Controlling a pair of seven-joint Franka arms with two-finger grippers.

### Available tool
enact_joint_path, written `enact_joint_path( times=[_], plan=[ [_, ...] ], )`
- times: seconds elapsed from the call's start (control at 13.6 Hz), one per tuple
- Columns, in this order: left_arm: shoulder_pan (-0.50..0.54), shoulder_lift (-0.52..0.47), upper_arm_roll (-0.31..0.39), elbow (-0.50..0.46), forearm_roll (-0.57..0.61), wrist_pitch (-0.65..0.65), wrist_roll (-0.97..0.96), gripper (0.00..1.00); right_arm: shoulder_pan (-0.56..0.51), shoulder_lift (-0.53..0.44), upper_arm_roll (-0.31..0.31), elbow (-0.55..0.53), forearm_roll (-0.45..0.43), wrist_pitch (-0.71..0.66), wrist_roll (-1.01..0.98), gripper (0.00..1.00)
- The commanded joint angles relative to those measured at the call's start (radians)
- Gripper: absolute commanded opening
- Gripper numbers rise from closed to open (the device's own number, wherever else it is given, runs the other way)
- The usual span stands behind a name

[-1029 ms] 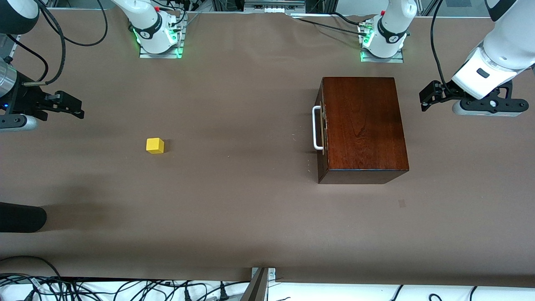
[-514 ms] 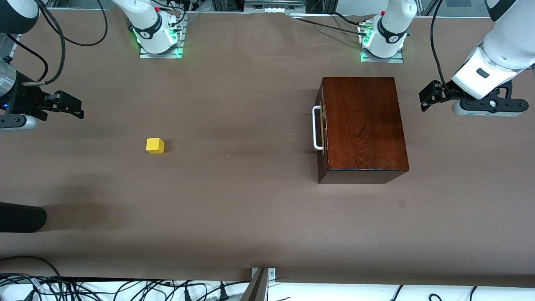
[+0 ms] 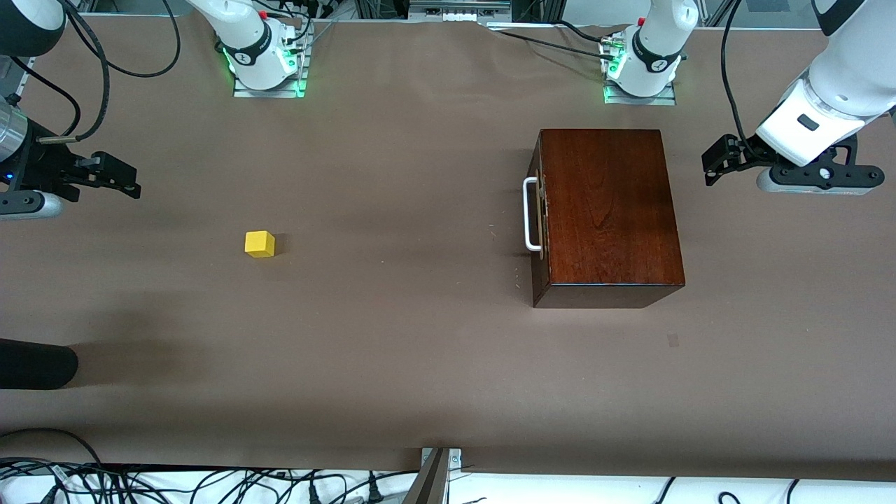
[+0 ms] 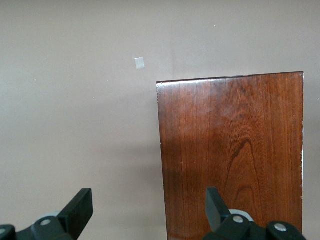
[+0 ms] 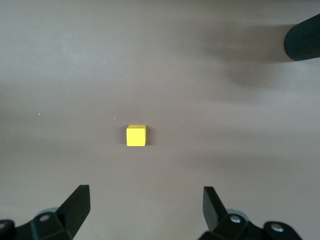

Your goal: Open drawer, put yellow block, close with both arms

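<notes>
The dark reddish-brown wooden box (image 3: 609,210) stands toward the left arm's end of the table. Its drawer is shut, and the white U-shaped handle (image 3: 530,213) faces the table's middle. The box top also shows in the left wrist view (image 4: 232,150). The yellow block (image 3: 260,244) lies on the table toward the right arm's end; it also shows in the right wrist view (image 5: 136,135). My left gripper (image 3: 712,165) is open and empty, up in the air beside the box at the left arm's end. My right gripper (image 3: 126,180) is open and empty, over the table's right-arm end.
A dark cylindrical object (image 3: 35,364) pokes in at the table's edge at the right arm's end, nearer the front camera than the block; it also shows in the right wrist view (image 5: 302,37). A small pale mark (image 3: 673,340) lies on the brown table (image 3: 392,329).
</notes>
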Motion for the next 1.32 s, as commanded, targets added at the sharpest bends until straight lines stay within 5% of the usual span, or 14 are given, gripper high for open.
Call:
enact_joint_path(
  times=[0.0, 0.59, 0.96, 1.25],
  plan=[
    [0.003, 0.012, -0.005, 0.031, -0.002, -0.024, 0.015, 1.0, -0.008, 0.001, 0.006, 0.02, 0.008, -0.02, -0.003, 1.0],
    [-0.015, 0.025, -0.022, 0.043, -0.009, -0.064, 0.012, 1.0, -0.008, 0.0, 0.009, 0.02, 0.006, -0.02, -0.003, 1.0],
    [-0.022, 0.087, -0.151, 0.075, -0.015, -0.078, 0.006, 1.0, -0.008, 0.0, 0.009, 0.02, 0.006, -0.02, -0.003, 1.0],
    [-0.032, 0.174, -0.246, 0.118, -0.194, -0.075, 0.007, 1.0, -0.008, 0.0, 0.01, 0.02, 0.006, -0.02, -0.003, 1.0]
  ],
)
